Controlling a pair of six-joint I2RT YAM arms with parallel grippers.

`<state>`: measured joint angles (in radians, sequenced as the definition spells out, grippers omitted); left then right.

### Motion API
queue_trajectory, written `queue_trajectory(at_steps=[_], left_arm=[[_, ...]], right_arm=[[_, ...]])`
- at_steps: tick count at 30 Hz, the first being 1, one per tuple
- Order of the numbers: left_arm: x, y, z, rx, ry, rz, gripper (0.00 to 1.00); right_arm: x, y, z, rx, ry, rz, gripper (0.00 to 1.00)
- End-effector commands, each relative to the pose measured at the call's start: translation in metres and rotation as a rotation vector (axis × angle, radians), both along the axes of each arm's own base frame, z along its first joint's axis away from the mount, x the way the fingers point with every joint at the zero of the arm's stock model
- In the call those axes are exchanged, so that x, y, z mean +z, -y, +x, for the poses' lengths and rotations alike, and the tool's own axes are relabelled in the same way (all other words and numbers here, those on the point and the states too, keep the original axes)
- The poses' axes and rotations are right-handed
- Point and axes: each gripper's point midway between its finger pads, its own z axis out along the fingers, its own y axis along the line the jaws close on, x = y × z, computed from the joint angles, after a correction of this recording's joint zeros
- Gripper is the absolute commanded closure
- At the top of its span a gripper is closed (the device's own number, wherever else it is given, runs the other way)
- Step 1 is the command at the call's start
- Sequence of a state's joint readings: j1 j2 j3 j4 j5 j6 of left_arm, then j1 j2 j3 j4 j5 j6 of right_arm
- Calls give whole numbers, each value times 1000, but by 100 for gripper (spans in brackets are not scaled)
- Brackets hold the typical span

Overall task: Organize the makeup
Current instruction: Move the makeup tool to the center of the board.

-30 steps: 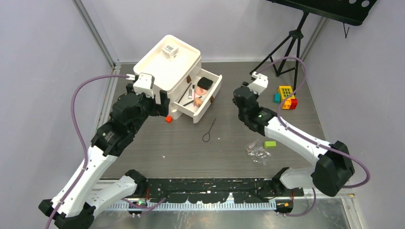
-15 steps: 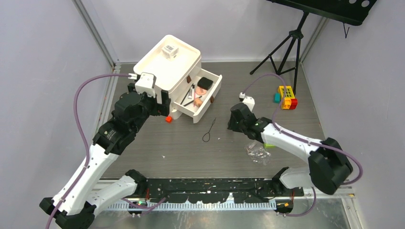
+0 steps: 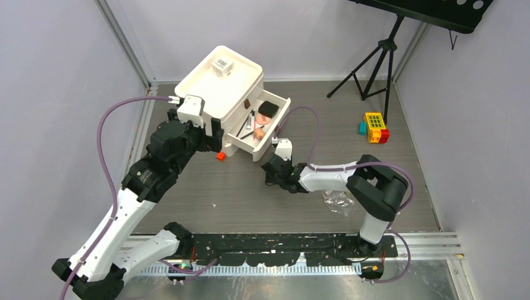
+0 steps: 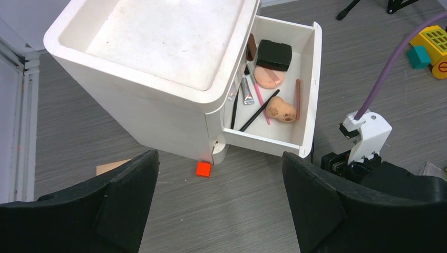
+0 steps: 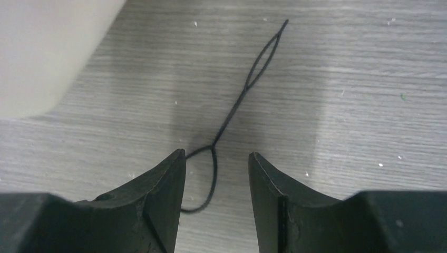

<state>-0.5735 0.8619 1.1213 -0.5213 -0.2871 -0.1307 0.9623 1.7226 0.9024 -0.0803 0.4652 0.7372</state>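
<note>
The white organizer (image 3: 212, 94) stands at the far left of the tabletop (image 3: 237, 200), its drawer (image 4: 310, 79) open with makeup (image 4: 280, 109) inside; the left gripper (image 4: 219, 155) hangs wide and empty at its near corner, where a stray move could shove the unit. The right gripper (image 5: 216, 155), jaws partly apart and holding nothing, straddles the round end of the wire loop (image 5: 248, 84) lying flat mid-tabletop, just before the drawer. The wire is so thin that the jaws may close over it and scrape the tabletop, or pinch one strand that springs free or snags the drawer rim.
</note>
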Motion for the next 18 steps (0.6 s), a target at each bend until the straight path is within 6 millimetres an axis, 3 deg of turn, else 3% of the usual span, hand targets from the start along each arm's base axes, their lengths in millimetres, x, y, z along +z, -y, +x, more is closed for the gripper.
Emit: queue_trajectory(at_steps=[1,12,18], left_arm=[[10,1,2,-1,29,-30,11],[9,1,2,-3,29,-26,11],[9,1,2,-1,27,-27,11]], right_arm=[[20,-8,29,-81,142,-4,48],[-4,-3,20,-23,111,-217,53],[-15,19,7,-40,88,-317,69]])
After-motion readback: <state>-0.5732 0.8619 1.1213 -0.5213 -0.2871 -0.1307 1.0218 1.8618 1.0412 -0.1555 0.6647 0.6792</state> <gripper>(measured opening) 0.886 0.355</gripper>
